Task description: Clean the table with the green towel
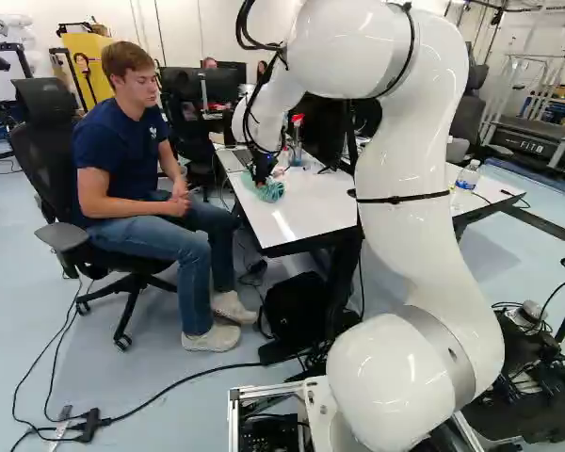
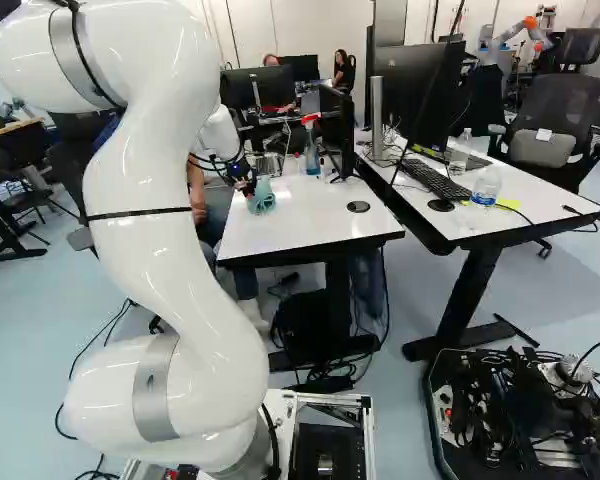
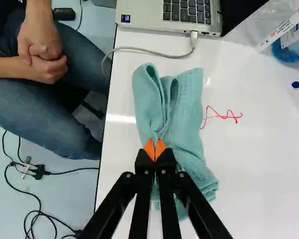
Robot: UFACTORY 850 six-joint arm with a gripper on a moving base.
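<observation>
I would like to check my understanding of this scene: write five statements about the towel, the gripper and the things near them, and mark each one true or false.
1. The gripper is shut on the towel. True.
2. The red scribble is fully hidden by the towel. False: it shows beside the towel.
3. A cable is plugged into the laptop. True.
4. The person's hands touch the towel. False: they are clasped, away from it.
5. The towel lies on the table. True.

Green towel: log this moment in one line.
hand: shut on green towel | towel: bunched on white table | red scribble: unwiped, beside towel | laptop: ahead of hand
</observation>
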